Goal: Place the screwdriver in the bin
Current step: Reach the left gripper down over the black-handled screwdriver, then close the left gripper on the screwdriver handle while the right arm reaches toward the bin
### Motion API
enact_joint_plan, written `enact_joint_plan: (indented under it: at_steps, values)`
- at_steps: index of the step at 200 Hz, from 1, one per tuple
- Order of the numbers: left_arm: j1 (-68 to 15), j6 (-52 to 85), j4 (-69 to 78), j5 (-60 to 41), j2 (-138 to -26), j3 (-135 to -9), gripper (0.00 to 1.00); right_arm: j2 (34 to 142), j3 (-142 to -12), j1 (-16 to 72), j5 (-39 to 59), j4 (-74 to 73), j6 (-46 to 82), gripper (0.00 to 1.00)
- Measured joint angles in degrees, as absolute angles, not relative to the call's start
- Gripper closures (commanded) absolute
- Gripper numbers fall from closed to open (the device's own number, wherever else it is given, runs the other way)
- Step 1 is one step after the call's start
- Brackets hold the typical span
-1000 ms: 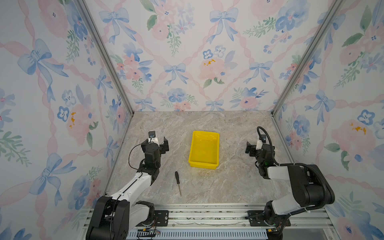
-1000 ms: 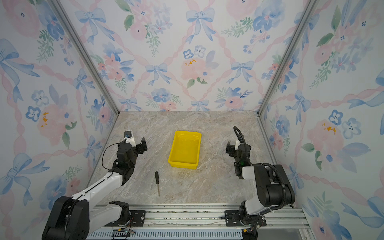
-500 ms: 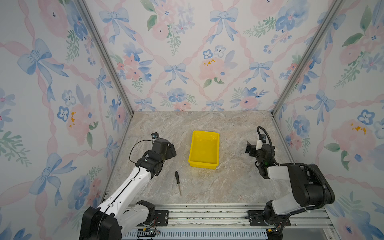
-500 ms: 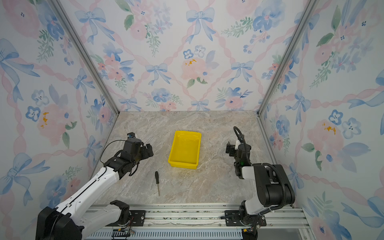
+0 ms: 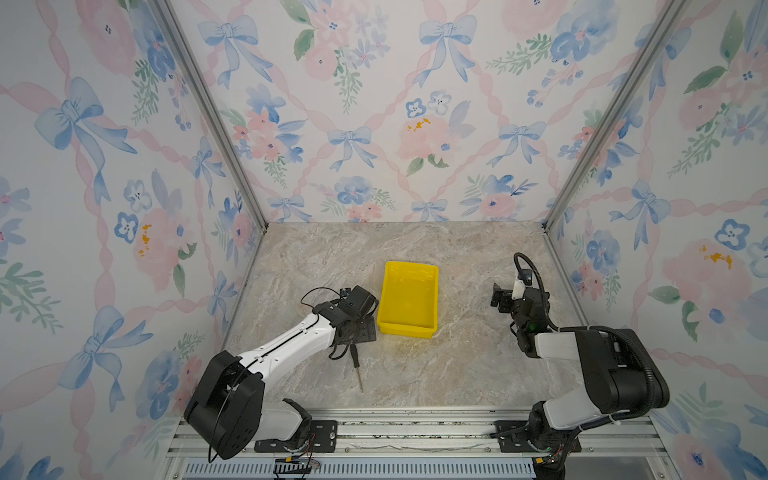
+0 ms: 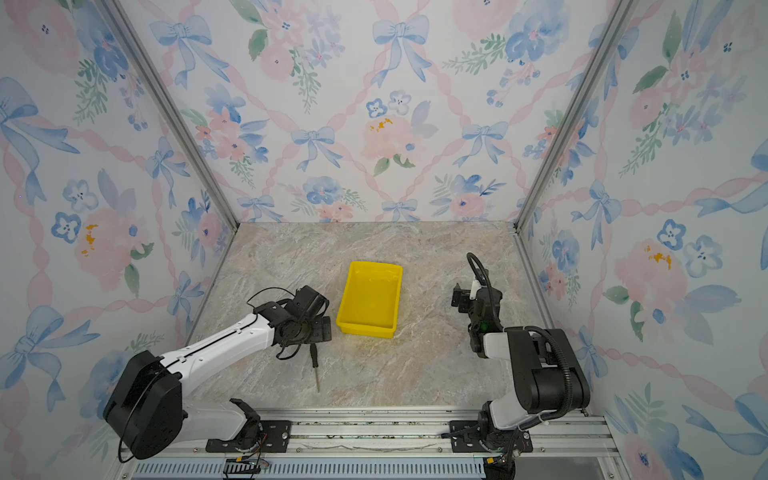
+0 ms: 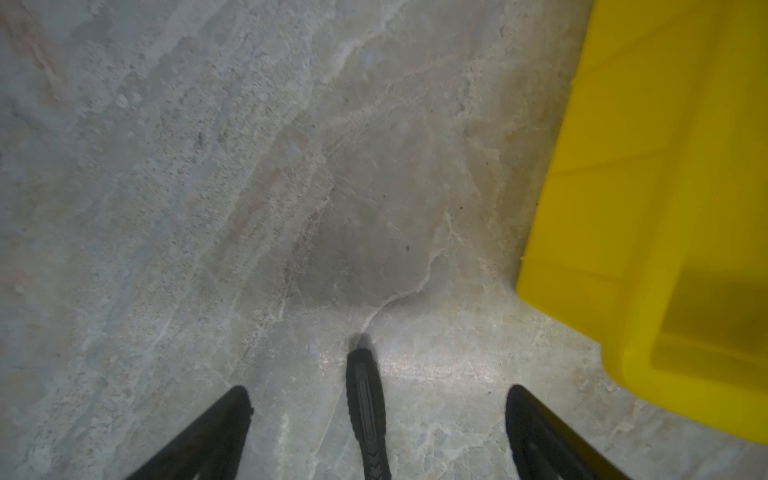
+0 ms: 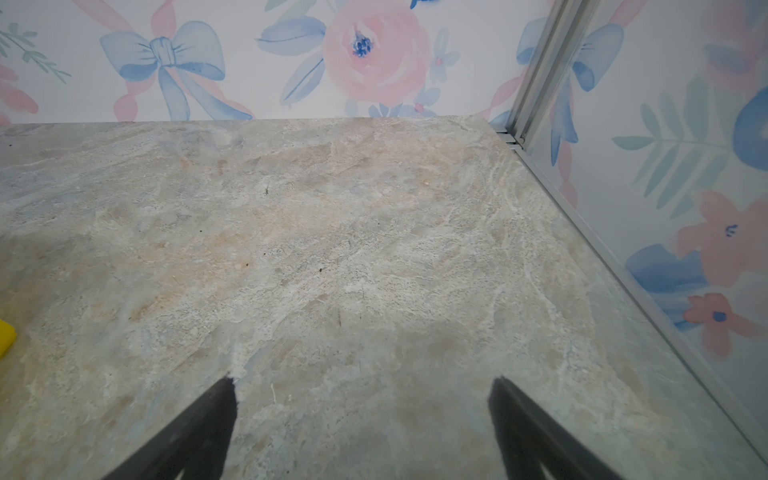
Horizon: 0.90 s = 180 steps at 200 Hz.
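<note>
Top views. The screwdriver (image 5: 356, 368) lay flat on the marble surface (image 5: 457, 365), near the front edge and outside the bin (image 5: 409, 299). Its black handle pointed toward the back wall and its thin shaft toward the front rail. The yellow bin sat mid-surface, just right of the handle's far end, with nothing in it. The left gripper (image 5: 358, 336) hung low over the handle's upper end and hid part of it; from here I could not tell whether the fingers were touching it. The right gripper (image 5: 500, 299) was well apart from both things, near the right wall. The other eye gave the same layout: screwdriver (image 6: 315, 365), bin (image 6: 370, 297), left gripper (image 6: 316, 330), right gripper (image 6: 459, 297).

Left wrist view. The two dark fingers (image 7: 232, 415) stood wide apart. The handle end of the screwdriver (image 7: 365, 407) lay between them with bare surface showing on either side, so it was not gripped. A corner of the bin (image 7: 665, 208) lay close beside one finger. The picture was slightly blurred.

Right wrist view. The fingers (image 8: 216, 415) stood apart over bare surface (image 8: 332, 228) with nothing between them. Only a small yellow corner of the bin (image 8: 5, 336) showed at the frame edge.
</note>
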<state>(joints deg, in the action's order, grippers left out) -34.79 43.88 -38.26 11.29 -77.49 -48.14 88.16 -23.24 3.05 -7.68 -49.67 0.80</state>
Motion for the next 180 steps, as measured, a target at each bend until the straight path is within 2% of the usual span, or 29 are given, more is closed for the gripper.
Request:
enact_joint_plan:
  at_steps: [108, 139, 180]
  values:
    - [-36.14, 46.72, -40.29, 9.76, -83.44, -46.98, 0.13, 87.02, -23.86, 3.07, -8.1, -46.28, 0.8, 0.03]
    - [-36.14, 46.81, -40.38, 9.8, -84.03, -46.78, 0.14, 79.26, -27.31, 4.05, -8.6, -35.66, 0.36, 0.03]
    - [-36.21, 46.87, -40.38, 10.0, -85.03, -46.65, 0.18, 63.02, -31.33, 11.05, -12.69, -21.1, 0.73, 0.03]
